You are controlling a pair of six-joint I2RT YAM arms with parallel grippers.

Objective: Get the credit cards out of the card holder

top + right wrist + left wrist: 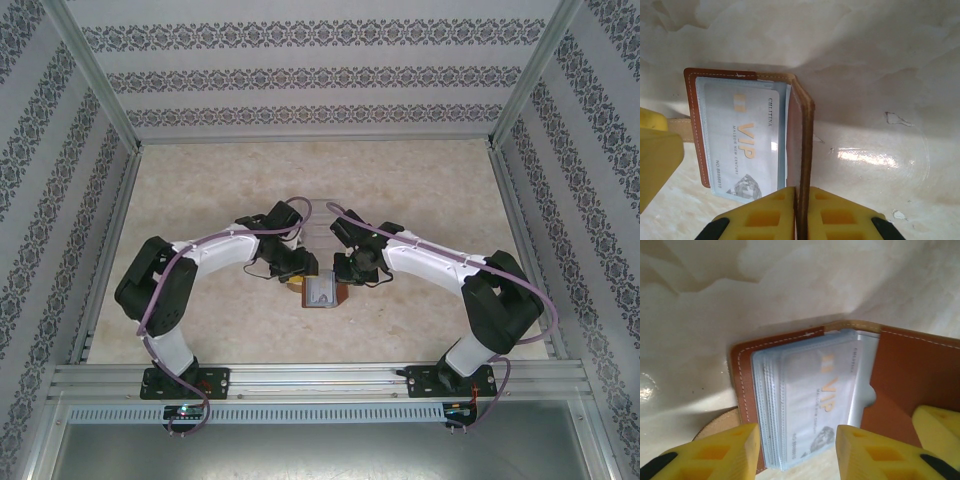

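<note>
Left wrist view: left tool (794, 452) stands part-open, astride the near short edge of the VIP credit card (815, 390) (sleeved, topmost in the stack), whose long axis runs straight away from it. Beyond, right tool (801, 215) pinches the card holder (804, 130) cover upright on the bench (880, 75).
</note>
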